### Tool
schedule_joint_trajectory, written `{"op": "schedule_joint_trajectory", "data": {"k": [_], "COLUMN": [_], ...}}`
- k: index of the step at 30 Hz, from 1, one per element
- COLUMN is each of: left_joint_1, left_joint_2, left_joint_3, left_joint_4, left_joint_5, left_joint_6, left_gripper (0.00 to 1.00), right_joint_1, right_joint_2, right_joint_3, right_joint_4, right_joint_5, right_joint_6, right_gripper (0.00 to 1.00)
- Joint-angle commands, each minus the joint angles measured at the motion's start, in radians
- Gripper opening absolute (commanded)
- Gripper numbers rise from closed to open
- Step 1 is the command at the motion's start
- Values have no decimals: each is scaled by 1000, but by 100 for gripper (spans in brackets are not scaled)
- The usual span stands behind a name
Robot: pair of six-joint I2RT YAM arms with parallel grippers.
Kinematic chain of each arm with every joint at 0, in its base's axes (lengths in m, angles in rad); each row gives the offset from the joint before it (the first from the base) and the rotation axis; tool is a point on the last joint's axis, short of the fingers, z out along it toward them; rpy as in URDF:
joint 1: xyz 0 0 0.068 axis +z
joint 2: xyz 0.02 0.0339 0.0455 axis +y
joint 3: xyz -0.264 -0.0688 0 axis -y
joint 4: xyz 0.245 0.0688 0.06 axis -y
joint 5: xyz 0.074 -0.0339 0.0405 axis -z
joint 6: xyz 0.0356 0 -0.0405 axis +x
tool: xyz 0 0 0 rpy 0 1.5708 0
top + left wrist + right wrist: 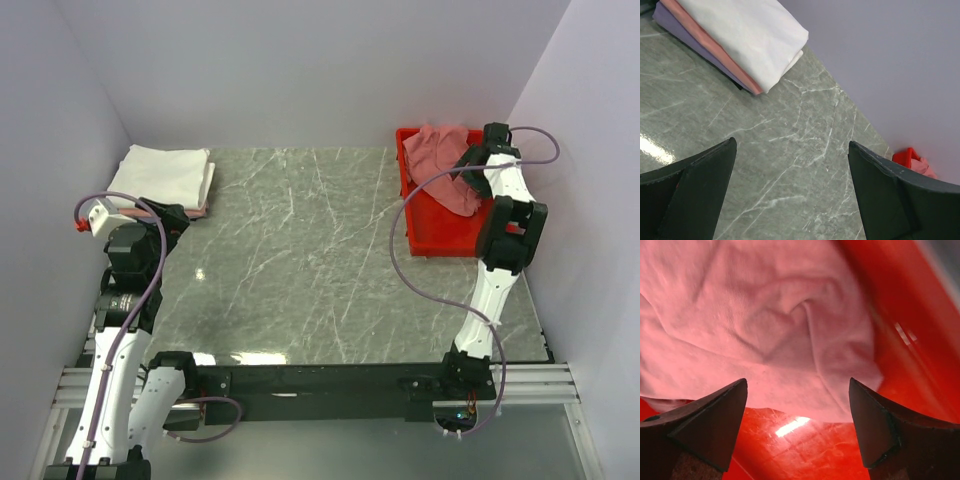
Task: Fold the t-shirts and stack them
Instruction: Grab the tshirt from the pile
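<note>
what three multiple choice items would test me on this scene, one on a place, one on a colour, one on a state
1. The crumpled salmon shirt lies: A on bare marble; B in the red tray; C over an arm.
2. The top layer of the folded stack is: A black; B green; C white.
3. The left end effector is: A open, holding nothing; B shut on a shirt; C out of view.
Answers: B, the tray's walls surround it; C, white cloth tops the pink and lilac layers; A, its fingers stand wide apart, nothing between.
</note>
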State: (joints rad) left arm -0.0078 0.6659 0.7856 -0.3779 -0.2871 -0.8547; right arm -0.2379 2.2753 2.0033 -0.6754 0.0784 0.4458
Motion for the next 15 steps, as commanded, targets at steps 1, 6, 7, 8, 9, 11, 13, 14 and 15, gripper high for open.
{"op": "schedule_joint_trajectory", "data": {"k": [1,6,7,8,9,11,13,14,15], "left_joint_1": [5,5,5,5,5,5,5,5,5], "left_joint_2": [0,4,3,3,1,0,-6,-9,-12], "left_joint_3": [6,0,-3,-3,-5,0,-2,-3,-5], "left_joint_4": [-12,-26,-26,-27,-29,-35,-41,-41,-38], "left_joint_5": [-21,-29,-30,-30,-30,-38,-41,-40,-35], "left_joint_6": [-24,-33,-38,-40,-41,-41,-46,-49,-49], "left_gripper": [99,99,99,99,99,99,99,100,99], "right_joint_1": [9,20,23,29,34,38,46,52,69], "right_joint_2": [41,76,73,67,50,21,-49,-83,-162], "right_joint_3": [12,5,2,3,3,-6,-24,-58,-83], "right_joint_4": [-10,-19,-21,-24,-24,-18,3,14,49], "right_joint_5": [-51,-60,-58,-51,-45,-43,-42,-43,-23], "right_joint_6": [-19,-45,-47,-59,-67,-88,-94,-99,-105], "right_gripper": [87,79,72,49,39,6,0,0,0]}}
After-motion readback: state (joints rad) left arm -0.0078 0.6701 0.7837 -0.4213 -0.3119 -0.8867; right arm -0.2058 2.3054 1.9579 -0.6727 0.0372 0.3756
